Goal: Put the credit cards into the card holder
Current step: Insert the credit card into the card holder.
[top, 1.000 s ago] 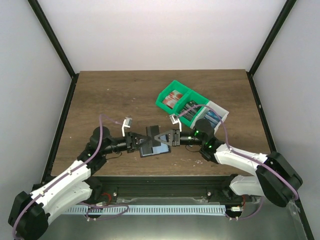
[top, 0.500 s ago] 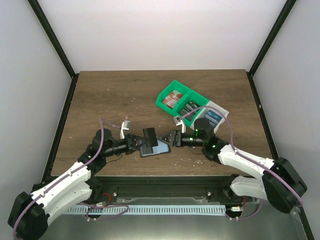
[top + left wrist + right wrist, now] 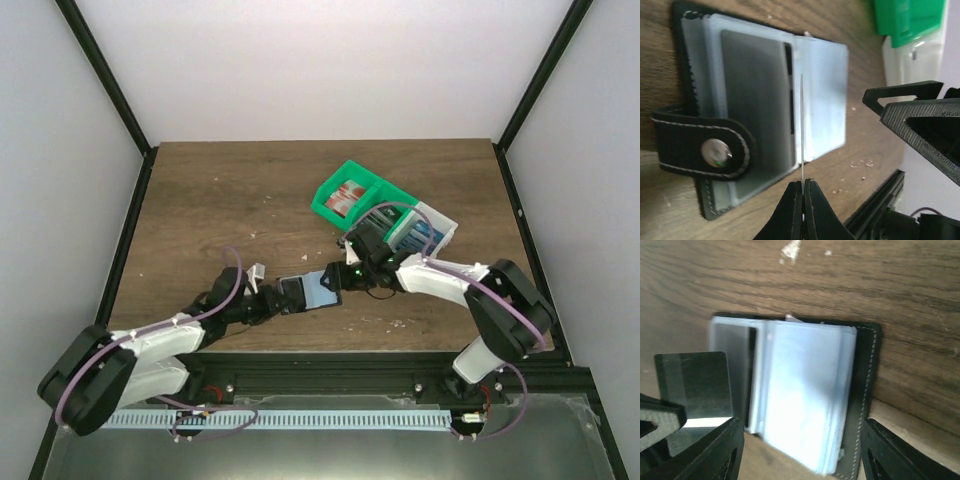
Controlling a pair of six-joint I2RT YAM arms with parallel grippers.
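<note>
Left pincer (image 3: 802, 187) clamped on credit card (image 3: 692, 385) edge-on over open card holder (image 3: 690, 145); right pincer (image 3: 801, 450) wide, empty

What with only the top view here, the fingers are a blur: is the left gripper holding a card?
Observer: Yes. In its wrist view the left gripper is shut on a card, seen edge-on above the open holder.
Operator: And the right gripper?
Observer: Its wrist view shows the right gripper open, the holder lying between its fingers in the picture.
Operator: Is the card in a pocket?
Observer: Hard to tell. The right wrist view shows its dark face exposed at the holder's edge, so at most partly in.
</note>
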